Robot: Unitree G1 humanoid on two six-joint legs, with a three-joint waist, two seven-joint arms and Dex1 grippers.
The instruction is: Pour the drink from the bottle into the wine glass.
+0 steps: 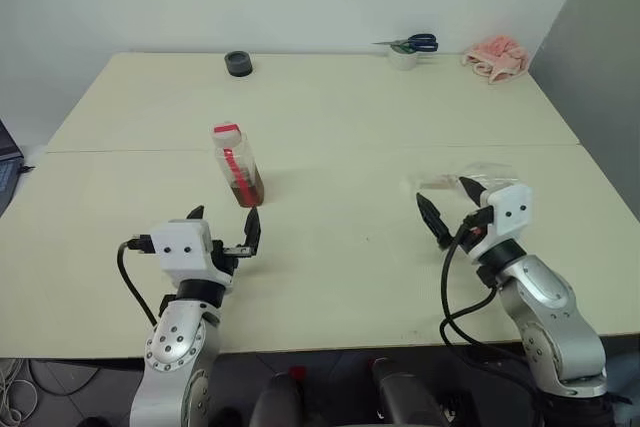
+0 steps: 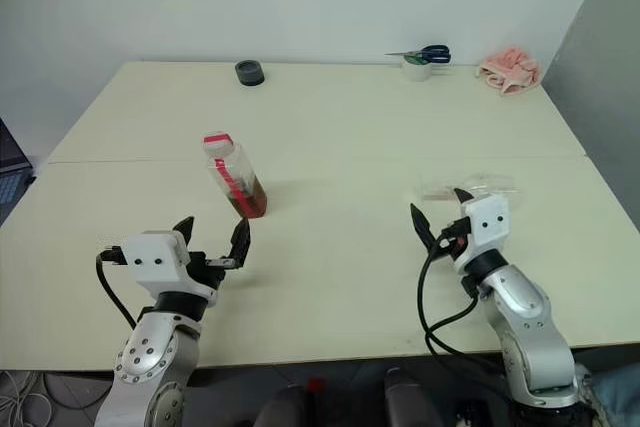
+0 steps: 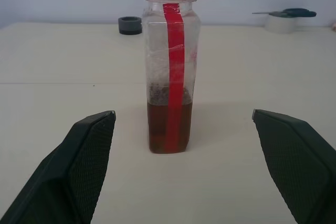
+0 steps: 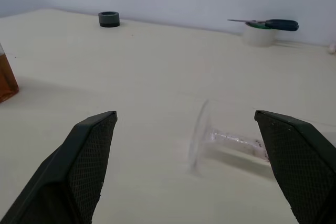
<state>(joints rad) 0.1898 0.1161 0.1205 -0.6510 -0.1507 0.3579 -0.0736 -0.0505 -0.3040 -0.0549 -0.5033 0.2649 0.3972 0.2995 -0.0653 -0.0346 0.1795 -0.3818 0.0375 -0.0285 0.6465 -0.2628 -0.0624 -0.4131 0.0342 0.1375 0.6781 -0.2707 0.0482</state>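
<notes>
Both tools stand spread wide and empty over the near edge of the worktop (image 1: 330, 277). The left tool (image 1: 222, 230) faces the bottle (image 1: 238, 165), which stands upright just ahead of it, centred between its fingers in the left wrist view, cap on, the drink (image 3: 169, 128) filling only its lower part. Closing off-centre or too high would likely tip this light, squarish bottle, and the cap has to come off before any pour.

The right tool (image 1: 450, 204) faces the wine glass (image 4: 226, 141), which lies on its side just ahead, its round foot turned to the left and its stem running away to the right finger's side. This looks like the main risk: the glass cannot take liquid until it is stood up. A pinch on the thin stem may slip, set it rolling, or crack it, and its clear body is hard to place.

Well beyond both tools, at the far edge, sit a dark ring (image 1: 238, 63), scissors (image 1: 412, 43) on a tape roll (image 1: 403, 58), and a pink cloth (image 1: 497, 57), out of the way.
</notes>
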